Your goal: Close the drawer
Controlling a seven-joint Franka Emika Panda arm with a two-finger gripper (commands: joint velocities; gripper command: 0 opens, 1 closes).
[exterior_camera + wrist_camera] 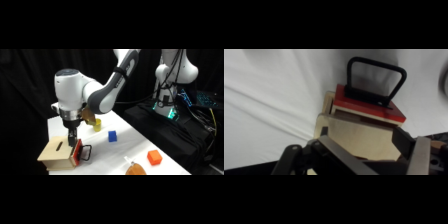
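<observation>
Red-fronted light-wood drawer [369, 107] with black loop handle [375, 80] sitting just beyond pincer [374, 157], fingers spread apart over pale wooden box [59, 152].

Dim, soft blur (dark bg)

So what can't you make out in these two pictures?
- Side view: how far the drawer still stands out of the box; the gripper covers the joint.
- Wrist view: the box's slotted top, hidden behind the linkage.
- Side view: the orange thing at the bottom edge, cut off.
</observation>
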